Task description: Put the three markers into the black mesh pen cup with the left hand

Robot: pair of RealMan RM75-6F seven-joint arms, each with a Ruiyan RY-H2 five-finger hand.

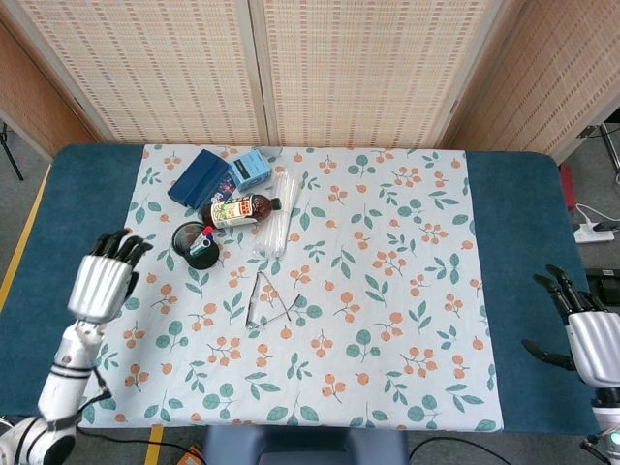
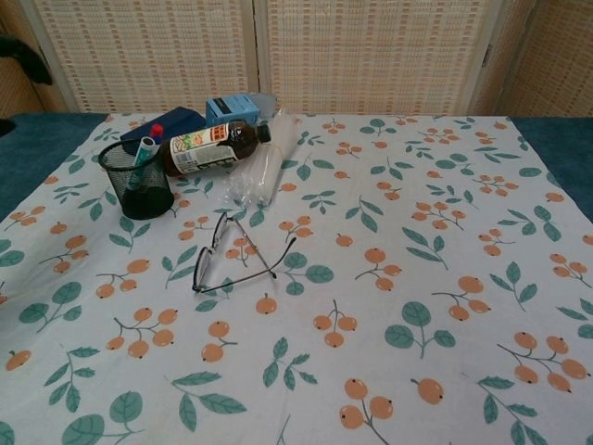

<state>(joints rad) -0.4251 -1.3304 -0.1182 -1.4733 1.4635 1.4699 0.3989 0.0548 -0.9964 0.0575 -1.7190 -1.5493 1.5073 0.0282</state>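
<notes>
The black mesh pen cup (image 1: 195,245) (image 2: 137,180) stands upright at the left of the floral cloth. Markers stick out of it: a red-capped marker (image 2: 155,132) (image 1: 206,232) and a teal-capped marker (image 2: 143,150). A third marker cannot be told apart inside the cup. My left hand (image 1: 102,278) hangs open at the left table edge, well away from the cup, fingers spread and holding nothing. Only a dark fingertip (image 2: 28,57) of it shows in the chest view. My right hand (image 1: 581,332) is open at the far right edge.
A brown bottle (image 2: 211,146) lies on its side right behind the cup. A dark blue box (image 1: 200,175) and a light blue box (image 1: 251,169) sit behind that. A clear plastic sleeve (image 2: 261,171) and open eyeglasses (image 2: 232,253) lie to the cup's right.
</notes>
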